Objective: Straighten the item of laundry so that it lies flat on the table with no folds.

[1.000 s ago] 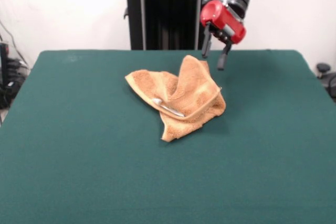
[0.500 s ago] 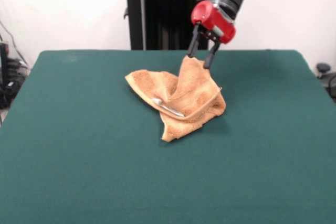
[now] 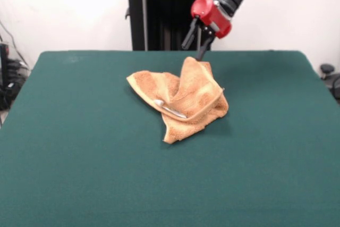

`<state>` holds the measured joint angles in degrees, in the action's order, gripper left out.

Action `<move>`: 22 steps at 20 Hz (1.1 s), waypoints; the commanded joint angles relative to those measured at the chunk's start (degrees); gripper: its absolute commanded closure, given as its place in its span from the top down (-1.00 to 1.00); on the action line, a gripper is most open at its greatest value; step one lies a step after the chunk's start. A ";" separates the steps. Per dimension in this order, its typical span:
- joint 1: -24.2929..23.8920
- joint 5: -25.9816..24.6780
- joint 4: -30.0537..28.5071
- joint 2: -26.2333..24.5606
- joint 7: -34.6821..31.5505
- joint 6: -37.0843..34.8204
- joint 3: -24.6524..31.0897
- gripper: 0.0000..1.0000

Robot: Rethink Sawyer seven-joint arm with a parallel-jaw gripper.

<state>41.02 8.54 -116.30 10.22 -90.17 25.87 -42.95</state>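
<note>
The towel is seen crumpled and folded near the middle of the table, while the gripper is held just above its raised far peak, fingers apart and empty.

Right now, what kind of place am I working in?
Probably a lab test bench: a bare white wall, a green felt table holding only a crumpled towel with a metal spoon in its folds, the tool open just above it.

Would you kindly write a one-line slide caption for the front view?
Open claw poised above the raised peak of a crumpled orange towel on the green table.
</note>
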 commanded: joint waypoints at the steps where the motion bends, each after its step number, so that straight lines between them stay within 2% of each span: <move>1: 4.17 2.86 3.63 -2.13 -3.89 -10.75 -0.78 1.00; 4: 2.98 0.97 3.64 0.06 -6.65 -8.69 1.29 1.00; 7: 2.70 1.16 4.69 1.05 -7.42 -9.89 2.33 1.00; 16: 4.43 2.72 9.31 0.08 -5.00 -20.89 1.02 1.00; 22: 5.18 2.26 12.06 0.22 -5.71 -25.96 0.90 1.00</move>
<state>44.41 8.56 -114.04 9.99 -90.17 8.66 -44.95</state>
